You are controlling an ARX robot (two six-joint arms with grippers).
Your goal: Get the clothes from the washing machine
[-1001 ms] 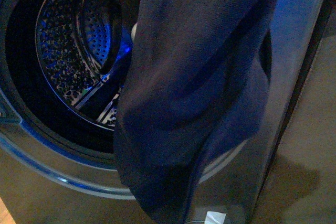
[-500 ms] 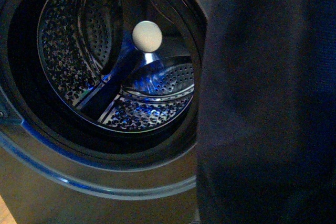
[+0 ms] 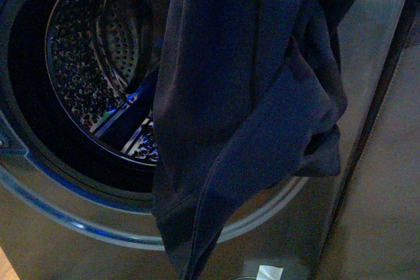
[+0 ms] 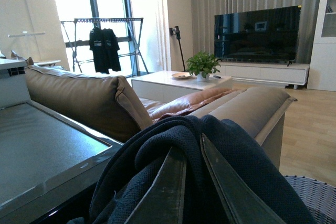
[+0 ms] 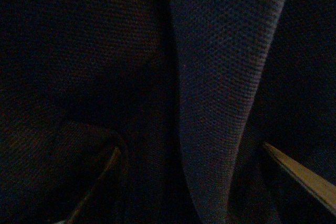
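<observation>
- Clothes (image 3: pixel 249 96): dark navy garment, hanging loose in front of the washing machine (image 3: pixel 377 96), outside the drum (image 3: pixel 98 63).
- It covers the right half of the round mouth; its lowest corner dangles past the door ring, near a small white label (image 3: pixel 266 271) at the bottom of the front panel.
- Left half of the perforated drum is in plain sight, w/ no fabric showing in that part.
- Left gripper (image 4: pixel 190 145): fingers (image 4: pixel 173 192) pressed nearly together w/ navy knit bunched tight around and over the tips, so it's clamped on the clothes.
- Left wrist view also shows the machine's flat grey top just beside the gripper, a tan sofa (image 4: pixel 89 98) behind, and a woven basket (image 4: pixel 315 198) rim low at the edge.
- Right gripper (image 5: pixel 190 148): fingers (image 5: pixel 304 179) spread wide apart; a fold of the clothes hangs between them, not pinched as far as can be seen. View is dim.
- Neither arm shows in the front view; the top of the garment runs out of frame.
</observation>
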